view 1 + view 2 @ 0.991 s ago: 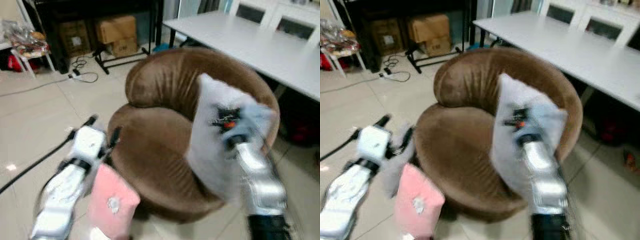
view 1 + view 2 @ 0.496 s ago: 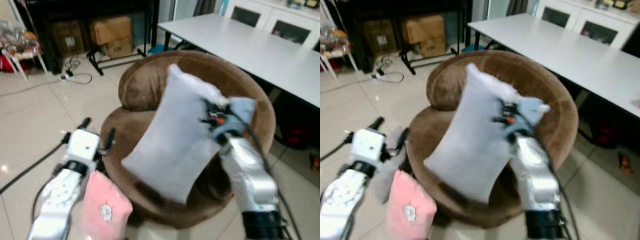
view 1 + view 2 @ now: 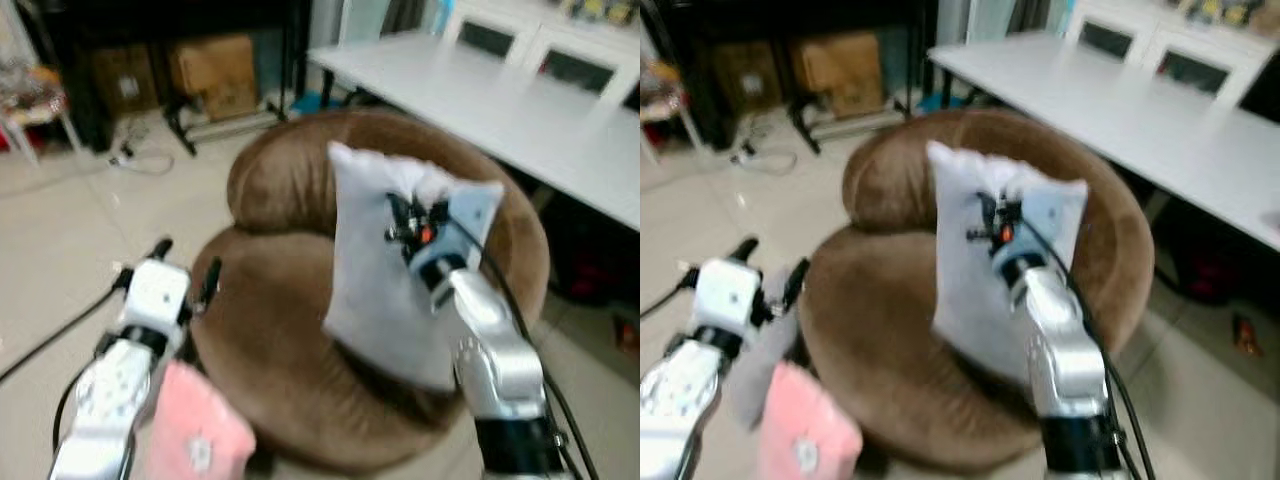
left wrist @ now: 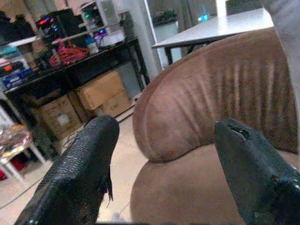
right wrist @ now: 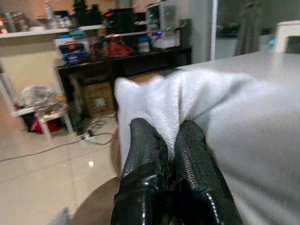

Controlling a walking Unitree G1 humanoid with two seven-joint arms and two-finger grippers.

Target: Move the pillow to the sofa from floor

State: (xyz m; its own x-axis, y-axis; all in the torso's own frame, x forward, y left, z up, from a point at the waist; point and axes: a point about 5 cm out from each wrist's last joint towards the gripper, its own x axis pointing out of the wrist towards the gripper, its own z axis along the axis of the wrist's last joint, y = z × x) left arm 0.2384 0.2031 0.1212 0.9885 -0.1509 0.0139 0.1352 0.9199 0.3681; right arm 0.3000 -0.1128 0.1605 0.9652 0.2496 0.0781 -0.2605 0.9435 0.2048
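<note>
A pale grey-white pillow hangs upright over the seat of a round brown sofa chair, its lower edge near the cushion. My right gripper is shut on the pillow's top edge; in the right wrist view its fingers pinch the bunched fabric. My left gripper stands open beside the chair's left side, holding nothing; its fingers frame the chair's backrest. A pink pillow stands on the floor below my left arm.
A long white table runs behind and right of the chair. Cardboard boxes and a black stand sit under a dark desk at the back. Cables lie on the tiled floor at the left.
The pillow has swung from a slant across the seat to upright, nearer the backrest, still in my right gripper. The view has shifted slightly. My left gripper stays open by the chair.
</note>
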